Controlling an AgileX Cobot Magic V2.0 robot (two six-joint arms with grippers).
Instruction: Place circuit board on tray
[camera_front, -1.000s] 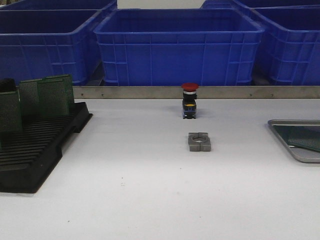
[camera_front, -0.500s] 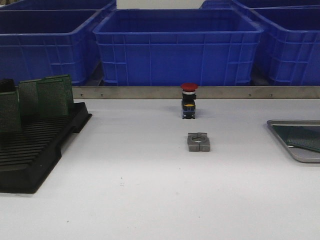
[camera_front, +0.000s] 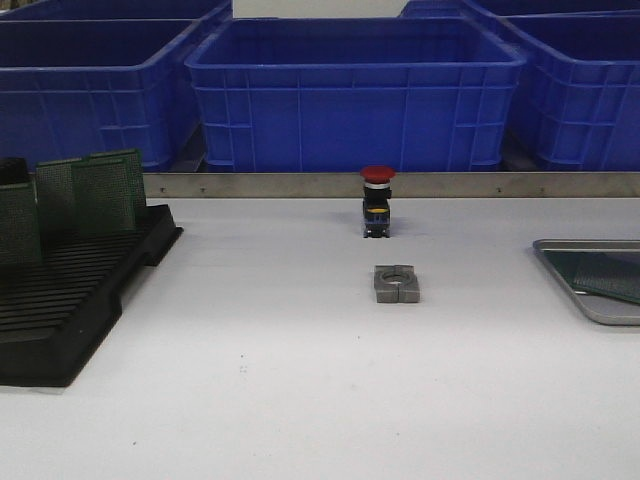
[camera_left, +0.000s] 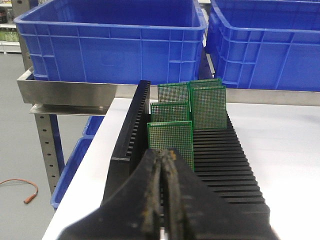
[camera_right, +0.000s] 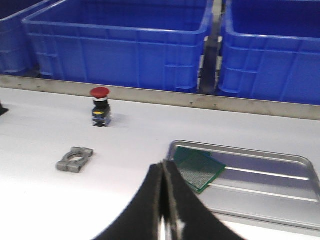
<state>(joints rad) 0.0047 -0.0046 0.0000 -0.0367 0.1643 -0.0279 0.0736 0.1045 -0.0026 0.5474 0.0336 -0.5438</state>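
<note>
From the front camera I see neither arm over the white table; only the wrist cameras show my grippers. My left gripper has its fingers pressed together with nothing between them, and it sits just in front of the black slotted rack, close to the nearest of the green circuit boards standing upright in the slots; several more boards stand behind it toward the far end of the rack. In the front view that rack is at the table's left side with the boards upright at its far end. My right gripper is also pressed shut and empty, hovering near the front edge of the silver tray. One green circuit board already lies flat inside the tray, at the end of it nearer the table's middle, with one corner close to the rim. In the front view the tray sits at the right edge of the table, partly cut off, with the board lying in it. Between rack and tray, near the table's centre, a small grey metal clamp block lies flat, and behind it stands a red-capped push button. Big blue plastic bins line the back behind a metal rail.
</note>
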